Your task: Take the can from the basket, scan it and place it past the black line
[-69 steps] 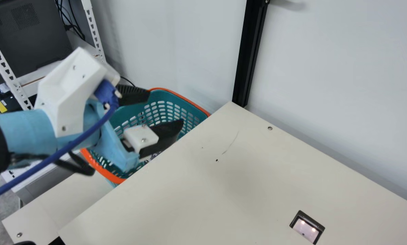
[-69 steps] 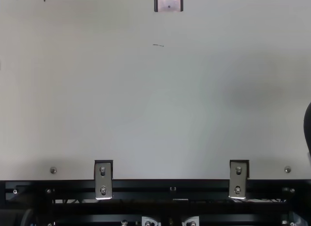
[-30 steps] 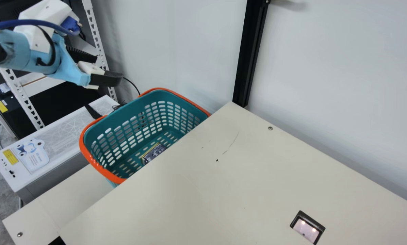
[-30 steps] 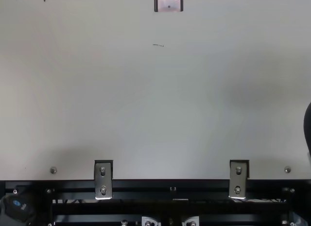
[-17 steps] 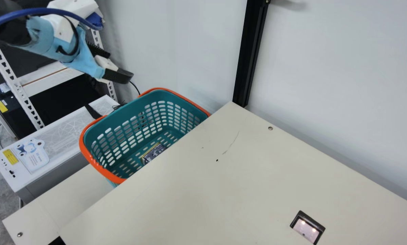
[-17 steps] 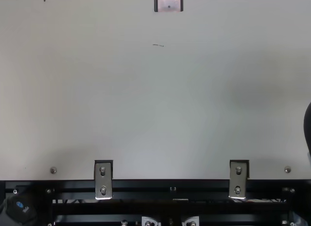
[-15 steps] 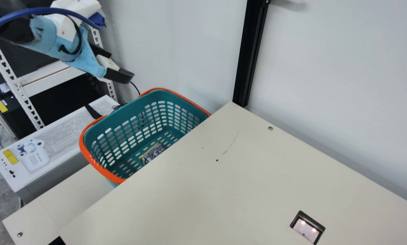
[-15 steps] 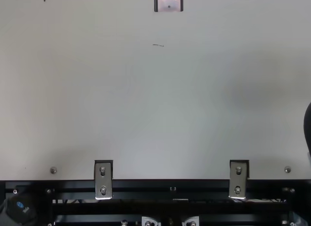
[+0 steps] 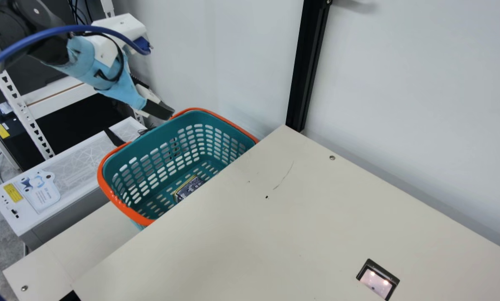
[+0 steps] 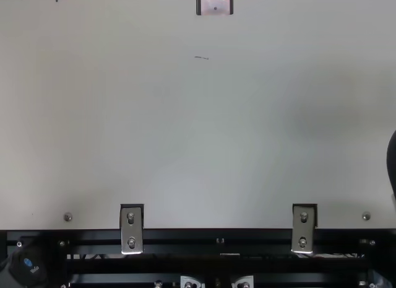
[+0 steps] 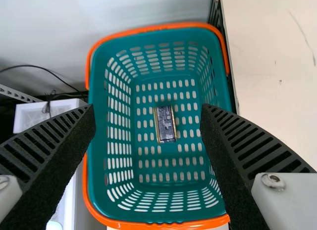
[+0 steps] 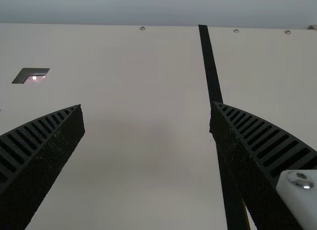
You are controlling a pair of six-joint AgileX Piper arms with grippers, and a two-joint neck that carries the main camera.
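In the main view my left gripper (image 9: 161, 99) hangs above the far left rim of the teal basket (image 9: 149, 140). The can (image 9: 189, 188), dark with pale print and a gold edge, lies on the basket floor, partly hidden by the table edge. In the left wrist view the open left gripper (image 11: 147, 111) frames the basket (image 11: 100, 141), with the can (image 11: 165, 124) below and nothing between the fingers. My right gripper (image 12: 146, 109) is open and empty over the table, one finger overlapping the black line (image 12: 210, 67). The scanner window (image 9: 375, 283) is set into the tabletop.
A white box-shaped machine (image 9: 74, 167) stands left of the basket, with a white metal rack (image 9: 14, 92) behind it. A black post (image 9: 307, 62) rises at the table's far corner. Metal brackets (image 10: 131, 229) line the table's near edge in the top view.
My left gripper first rose away from over the basket to the upper left, then came back right and down toward the basket's rim. The can and basket have kept their places.
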